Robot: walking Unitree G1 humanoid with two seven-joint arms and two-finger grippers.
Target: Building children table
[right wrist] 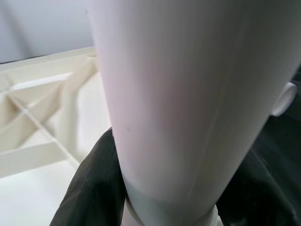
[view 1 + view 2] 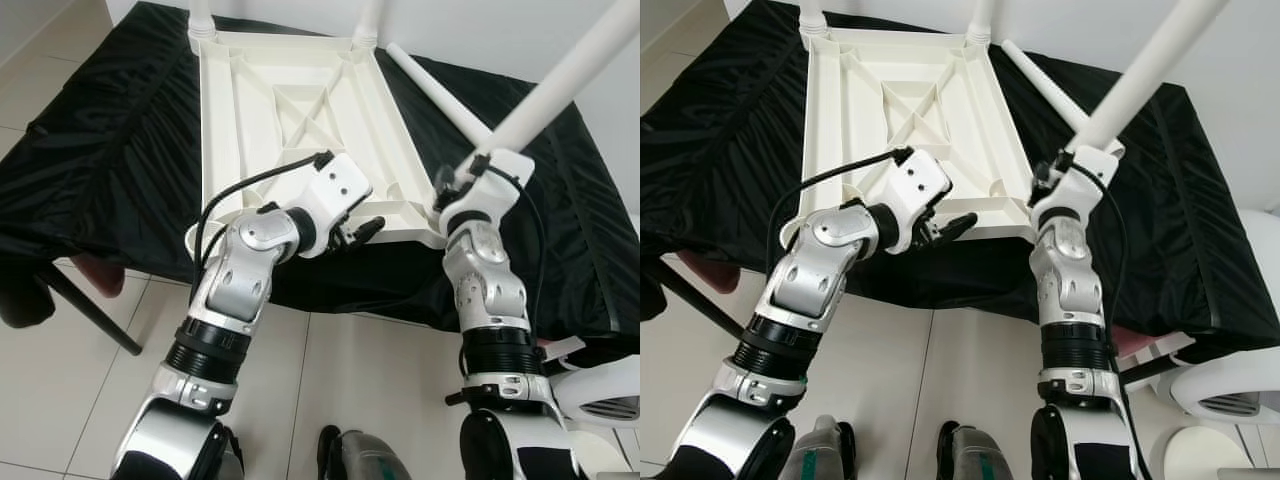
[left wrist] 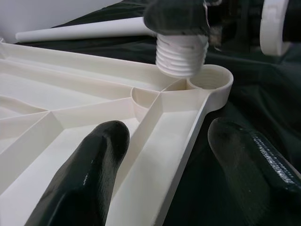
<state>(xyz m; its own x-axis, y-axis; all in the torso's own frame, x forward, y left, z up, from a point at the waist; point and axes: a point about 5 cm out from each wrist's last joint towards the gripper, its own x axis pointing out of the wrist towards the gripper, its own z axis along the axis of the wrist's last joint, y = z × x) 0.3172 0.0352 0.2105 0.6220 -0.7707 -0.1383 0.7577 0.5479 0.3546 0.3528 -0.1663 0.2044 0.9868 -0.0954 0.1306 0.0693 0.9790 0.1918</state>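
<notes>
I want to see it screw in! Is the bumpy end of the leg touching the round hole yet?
Apart. The left wrist view shows the leg's threaded end hovering just above the corner socket, with a gap between them.

The held leg (image 2: 560, 85) runs off the top edge, so its far end is cut away. The right gripper (image 2: 455, 185) is mostly hidden behind its wrist and the leg. Two standing legs (image 2: 203, 15) are cropped at the top. In the left wrist view, the fingers (image 3: 84, 179) blur and cover part of the tabletop (image 3: 70, 108).
</notes>
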